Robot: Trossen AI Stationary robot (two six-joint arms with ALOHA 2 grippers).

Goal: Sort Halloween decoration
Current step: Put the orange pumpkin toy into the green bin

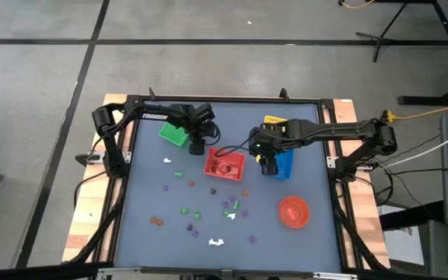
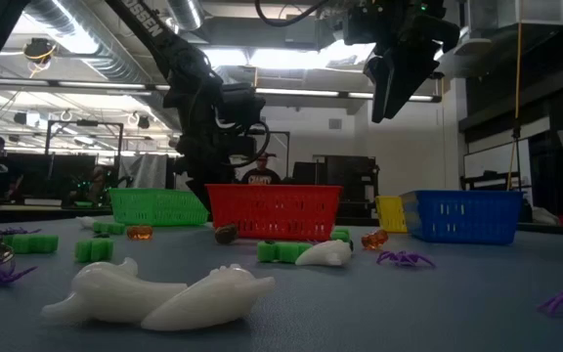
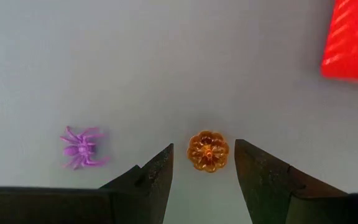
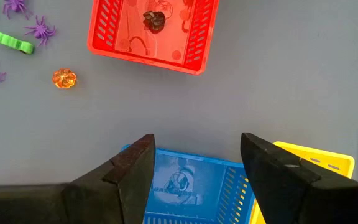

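Nearest the low camera, two white ghost-shaped trinkets (image 2: pixel 159 298) lie on the table (image 2: pixel 438 313), with purple spiders (image 2: pixel 406 259) and green pieces (image 2: pixel 94 248) behind them, then the green basket (image 2: pixel 157 206), red basket (image 2: pixel 274 211), yellow basket (image 2: pixel 391 212) and blue basket (image 2: pixel 467 215) in a row.

From above, I see most trinkets scattered across the table's near half, a red bowl (image 1: pixel 293 211) to the right. My left gripper (image 1: pixel 197 146) sits between the green and red baskets; my right gripper (image 1: pixel 267 163) hangs at the blue basket's edge.

Through the left wrist, the fingers stand spread, empty, either side of an orange pumpkin (image 3: pixel 207 150); a purple spider lies beside it.

Through the right wrist, the fingers stand wide apart and empty above the blue basket; the red basket holds one dark trinket (image 4: pixel 155 20).
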